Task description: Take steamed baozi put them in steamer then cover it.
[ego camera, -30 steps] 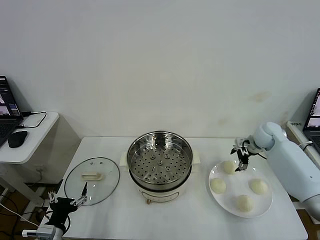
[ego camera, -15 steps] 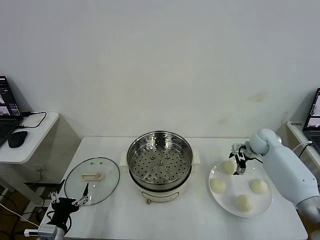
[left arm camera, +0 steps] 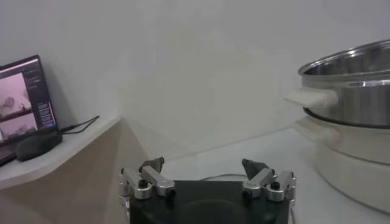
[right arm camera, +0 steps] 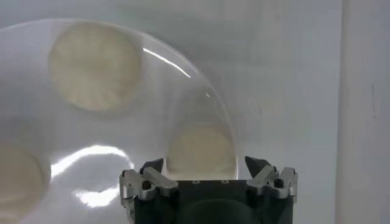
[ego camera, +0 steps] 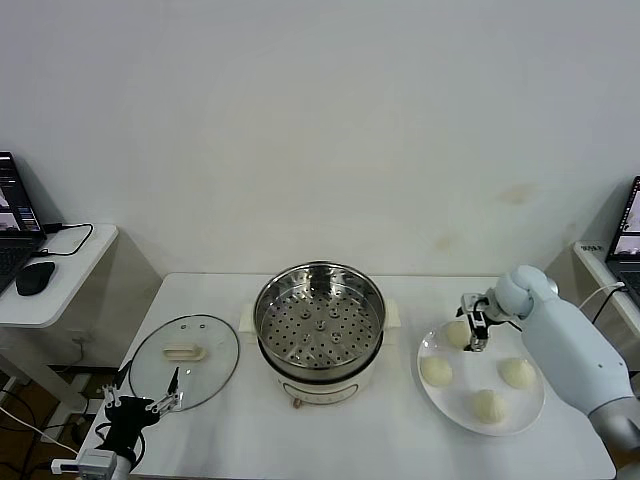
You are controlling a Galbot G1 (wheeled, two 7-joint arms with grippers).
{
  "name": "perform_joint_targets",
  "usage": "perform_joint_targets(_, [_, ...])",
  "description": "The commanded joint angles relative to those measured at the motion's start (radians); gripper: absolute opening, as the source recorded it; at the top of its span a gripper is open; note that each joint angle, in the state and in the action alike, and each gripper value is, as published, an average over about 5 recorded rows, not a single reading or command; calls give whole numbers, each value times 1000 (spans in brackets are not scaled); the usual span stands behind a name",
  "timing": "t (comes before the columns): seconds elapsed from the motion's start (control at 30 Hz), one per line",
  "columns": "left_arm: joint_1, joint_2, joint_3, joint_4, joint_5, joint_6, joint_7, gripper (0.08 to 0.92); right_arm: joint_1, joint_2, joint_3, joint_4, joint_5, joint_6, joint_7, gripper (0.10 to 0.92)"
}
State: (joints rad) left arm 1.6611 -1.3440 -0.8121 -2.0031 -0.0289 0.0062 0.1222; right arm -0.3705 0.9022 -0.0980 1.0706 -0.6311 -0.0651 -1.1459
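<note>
Right gripper hangs just above the rear bun on the white plate, jaws spread wide and holding nothing; in the right wrist view that bun sits squarely between the 2 fingertips, so we read this as the last of the approach before the close.

We count 4 steamed baozi on the plate: the one under the jaws, 1 nearer the steamer side, 1 on the far right and 1 at the front. None is in the steamer yet, whose perforated tray lies bare, just left of the plate. The cover lies flat on the table well to the left of the pot, handle up.

We judge the buns light, soft and easily dented, with a smooth skin that may be slightly tacky. We would take this one across its widest part, low on the sides, and close only until it stops yielding, since a hard pinch would crease it.

Left gripper waits idle at the table's front-left corner, just beside the cover's near rim, jaws wide and holding nothing.

Against the frame of 1 second ago, the right arm has drawn in toward the robot and the gripper has shifted slightly over the same bun; the left gripper has sunk a touch. Buns, pot and cover have not moved.
</note>
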Motion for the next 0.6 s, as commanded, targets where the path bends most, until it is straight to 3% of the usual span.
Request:
perform_joint_targets(0.03, [0,1,1,0,0,0,0,823,-2,0,1,-2,0,-1,18,822])
perform_joint_targets(0.13, [-1,0,2,1,1,0,0,823,-4,-1,2,-1,2,-2,20,802])
perform_joint_targets(0.47, [-2,0,4,2,3,0,3,823,-15,-9,15,10,6,-7,14,609])
perform_joint_targets(0.6, [-1,0,6,0,4,0,3,823,-19,-21,27,29,16,-13,10,588])
